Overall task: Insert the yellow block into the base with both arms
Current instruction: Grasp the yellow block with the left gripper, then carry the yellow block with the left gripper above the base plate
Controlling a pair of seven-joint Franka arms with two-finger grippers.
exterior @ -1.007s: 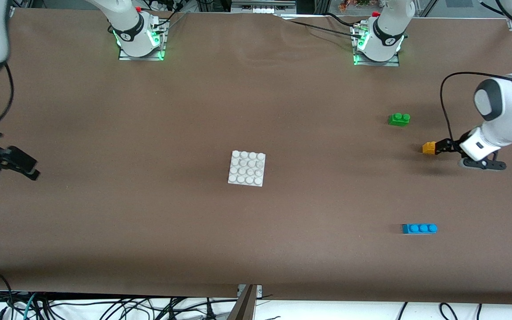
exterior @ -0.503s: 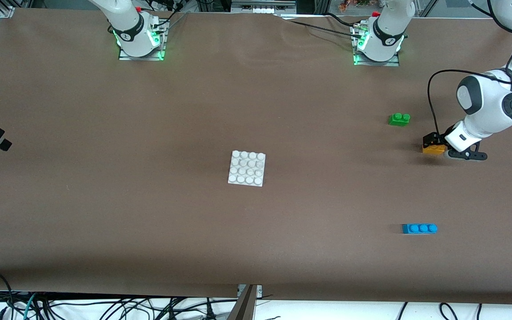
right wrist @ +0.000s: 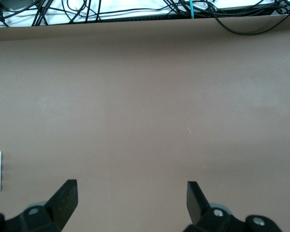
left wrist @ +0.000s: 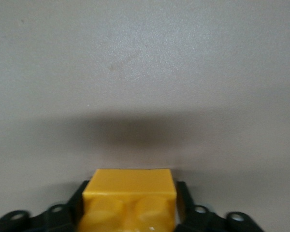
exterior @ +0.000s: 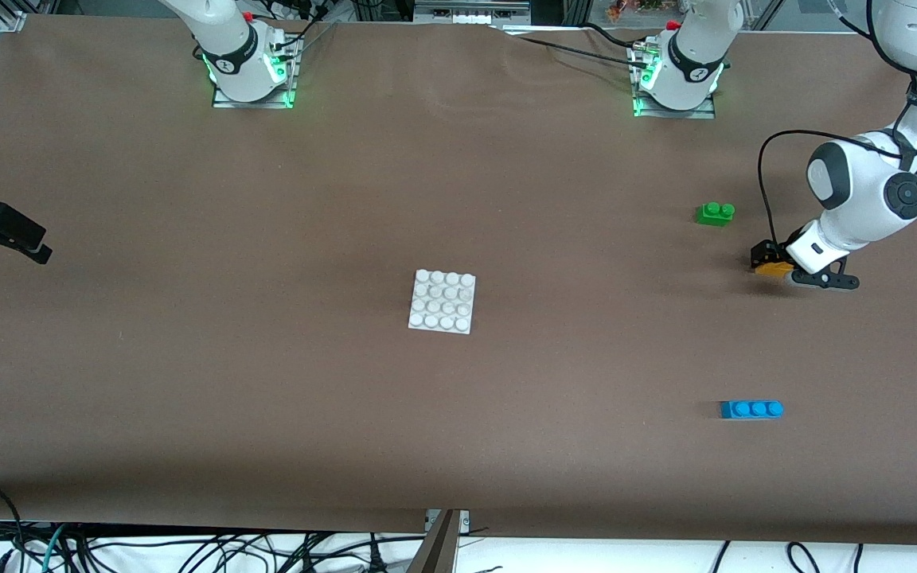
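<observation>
At the right of the front frame, the left tool (exterior: 769, 263) is closing on the yellow block (exterior: 772, 269), low over the counter (exterior: 267, 398). The right tool (exterior: 5, 235), at the left edge, waits spread wide and empty. The base (exterior: 442, 301) sits mid-frame, untouched; a shallow grip could let the block tilt or slip in transit.

Yellow block (left wrist: 130, 203) glossy plastic; table (exterior: 267, 398) matt brown.
</observation>
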